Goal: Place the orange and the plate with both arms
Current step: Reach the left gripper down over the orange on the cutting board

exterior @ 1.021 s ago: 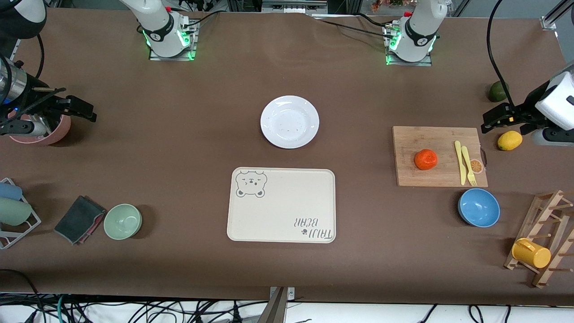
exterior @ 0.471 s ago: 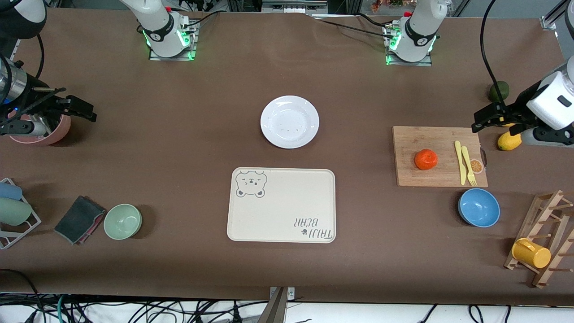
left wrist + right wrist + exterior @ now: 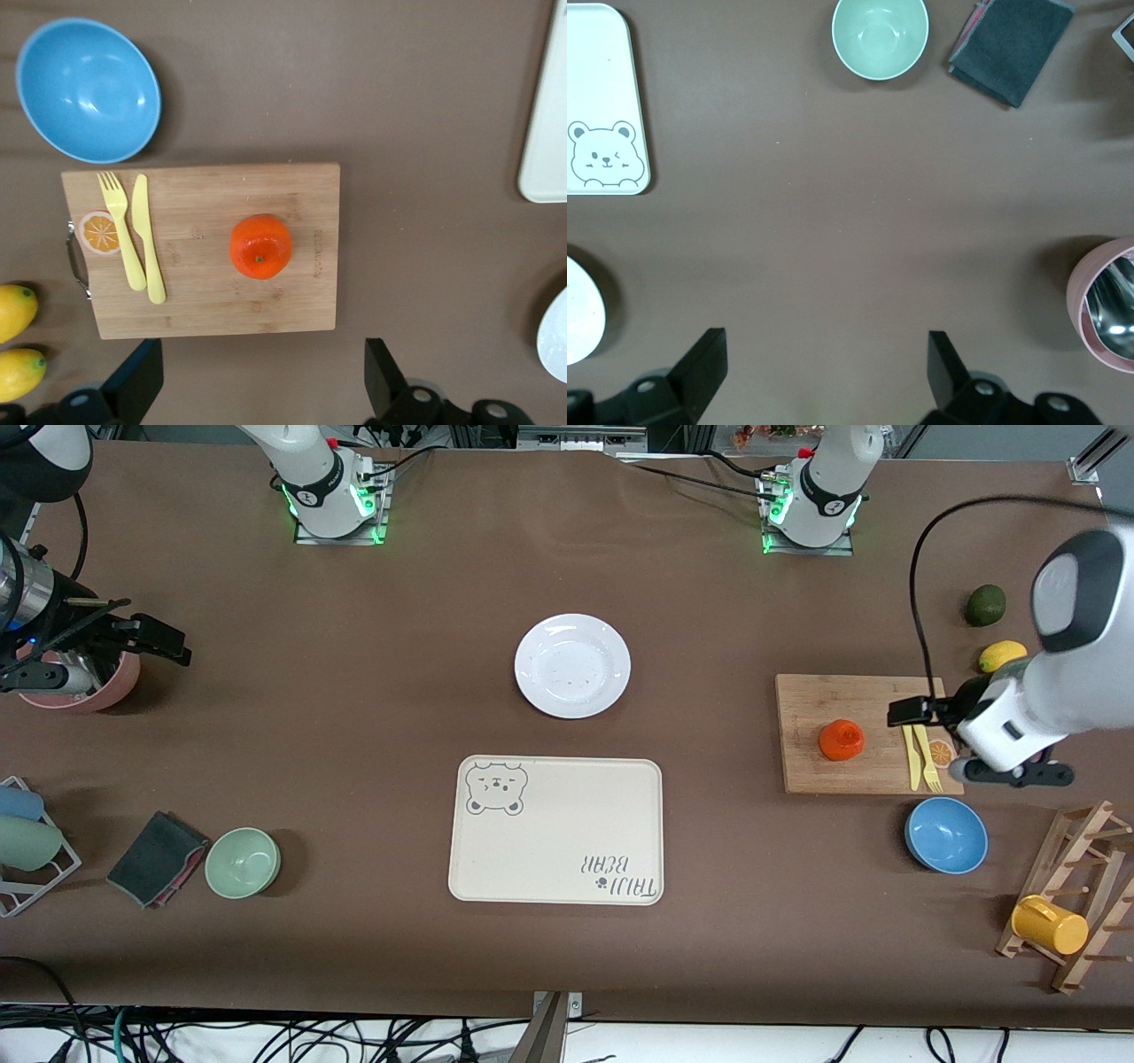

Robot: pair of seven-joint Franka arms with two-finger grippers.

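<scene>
The orange (image 3: 841, 740) sits on a wooden cutting board (image 3: 824, 775) toward the left arm's end of the table; it also shows in the left wrist view (image 3: 260, 246). The white plate (image 3: 572, 665) lies on the table mid-table, farther from the front camera than the cream tray. My left gripper (image 3: 920, 712) is open and empty in the air over the board's cutlery end, beside the orange; its fingers (image 3: 135, 382) show wide apart. My right gripper (image 3: 159, 640) is open and empty, waiting over the table by the pink bowl; its fingers (image 3: 700, 363) are wide apart.
A cream bear tray (image 3: 556, 830) lies nearer the front camera than the plate. A yellow knife and fork (image 3: 921, 757) lie on the board. A blue bowl (image 3: 945, 834), lemon (image 3: 1002, 655), green fruit (image 3: 985, 605) and mug rack (image 3: 1076, 895) surround it. A green bowl (image 3: 243, 862), grey cloth (image 3: 158, 857) and pink bowl (image 3: 111, 682) lie at the right arm's end.
My left arm has swung from beside the lemon at the table's end to over the cutting board's cutlery end, toward the orange. The right arm has not moved.
</scene>
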